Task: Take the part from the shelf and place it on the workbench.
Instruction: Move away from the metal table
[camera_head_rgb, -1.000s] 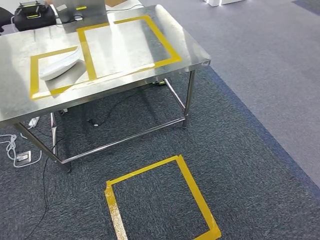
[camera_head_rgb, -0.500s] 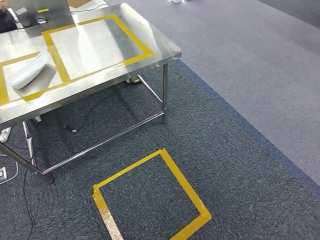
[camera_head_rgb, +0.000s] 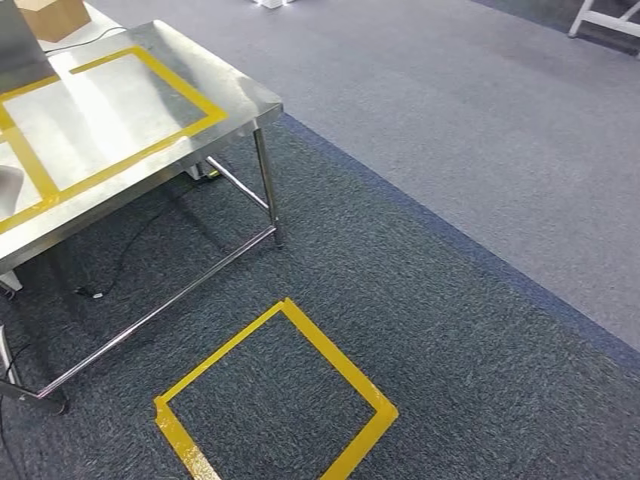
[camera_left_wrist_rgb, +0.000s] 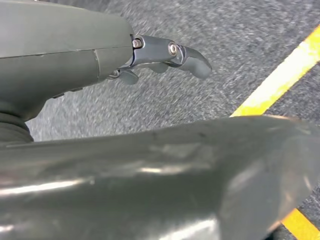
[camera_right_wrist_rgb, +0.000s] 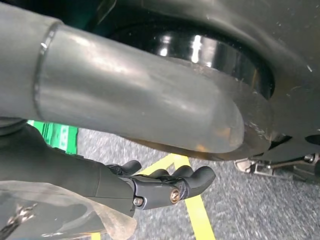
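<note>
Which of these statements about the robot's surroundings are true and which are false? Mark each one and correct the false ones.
1. A square outlined in yellow tape lies on the dark carpet. True.
2. The shiny steel workbench stands inside that floor square. False: the workbench stands apart from it, further away and to the left.
3. Yellow tape also marks rectangles on the workbench top. True.
4. The left hand grips a white part. False: its fingers hang over the carpet with nothing in them.
5. A red cable runs under the workbench. False: the cable there is black.
</note>
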